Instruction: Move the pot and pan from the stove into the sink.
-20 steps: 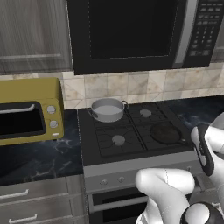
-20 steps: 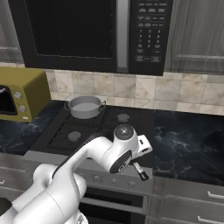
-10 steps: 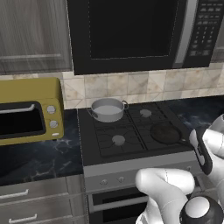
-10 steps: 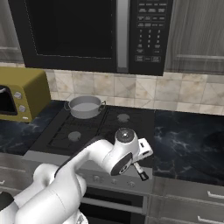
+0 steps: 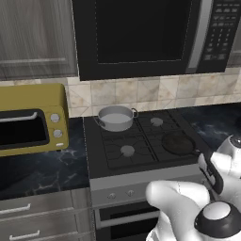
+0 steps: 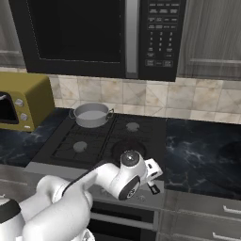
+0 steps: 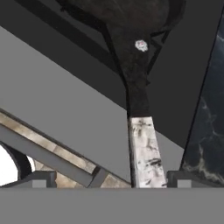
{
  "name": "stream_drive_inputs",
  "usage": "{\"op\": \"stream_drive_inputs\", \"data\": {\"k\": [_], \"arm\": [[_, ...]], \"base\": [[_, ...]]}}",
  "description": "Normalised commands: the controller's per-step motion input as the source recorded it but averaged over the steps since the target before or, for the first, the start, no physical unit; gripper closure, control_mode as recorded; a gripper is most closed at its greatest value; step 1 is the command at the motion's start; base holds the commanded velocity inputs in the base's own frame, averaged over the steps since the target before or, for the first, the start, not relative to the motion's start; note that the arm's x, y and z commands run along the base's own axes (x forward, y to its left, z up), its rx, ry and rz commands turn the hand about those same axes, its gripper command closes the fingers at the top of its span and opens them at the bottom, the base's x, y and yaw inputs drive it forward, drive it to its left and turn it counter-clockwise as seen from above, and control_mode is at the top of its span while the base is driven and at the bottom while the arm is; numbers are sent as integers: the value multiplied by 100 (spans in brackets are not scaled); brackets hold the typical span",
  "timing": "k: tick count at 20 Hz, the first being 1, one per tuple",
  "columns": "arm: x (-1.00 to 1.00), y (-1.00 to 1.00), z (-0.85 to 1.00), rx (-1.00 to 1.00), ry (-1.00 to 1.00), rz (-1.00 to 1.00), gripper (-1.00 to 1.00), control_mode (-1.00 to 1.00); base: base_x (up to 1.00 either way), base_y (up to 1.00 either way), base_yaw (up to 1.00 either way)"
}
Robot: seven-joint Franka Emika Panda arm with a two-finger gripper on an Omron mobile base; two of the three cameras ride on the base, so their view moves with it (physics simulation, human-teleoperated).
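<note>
The pan (image 5: 177,142) sits on the near right burner of the stove (image 5: 141,146), a shallow black round dish on the black grates. In the hand view its long handle (image 7: 140,131) runs down the middle of the picture from the dark pan body at the top toward the gripper (image 7: 107,179), the handle's near end pale and scuffed and reaching out past the stove's front edge over the steel front panel. The gripper's two dark finger tips (image 7: 41,178) stand wide apart, one on each side of that pale handle end, open and not closed on it — whether either tip touches the handle cannot be told.

The pot (image 5: 115,117) stands upright on the far left burner, light-grey metal with small loop handles at its sides and a pale inside. It is well apart from the pan, diagonally across the cooktop.

From the right base view the white arm reaches low across the front of the stove, its hand (image 6: 149,173) just in front of the near right burner at the level of the knob panel. The pan there is partly hidden behind the arm's wrist.

A yellow toaster oven (image 5: 30,117) stands on the dark marbled counter (image 5: 42,169) to the left of the stove, and a black microwave (image 5: 150,35) hangs above the cooktop in front of a tiled backsplash (image 6: 155,96).
</note>
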Motion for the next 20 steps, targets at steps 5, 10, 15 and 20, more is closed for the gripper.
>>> {"op": "stream_drive_inputs", "data": {"k": [5,10,15,20], "arm": [[33,-14,-39,-1,0,0,-100,-100],[28,-8,-16,0,0,0,-100,-100],[11,0,-2,0,0,0,100,-100],[0,0,2,0,0,0,100,-100]], "base": [[0,0,0],[0,0,0],[0,0,0],[0,0,0]]}}
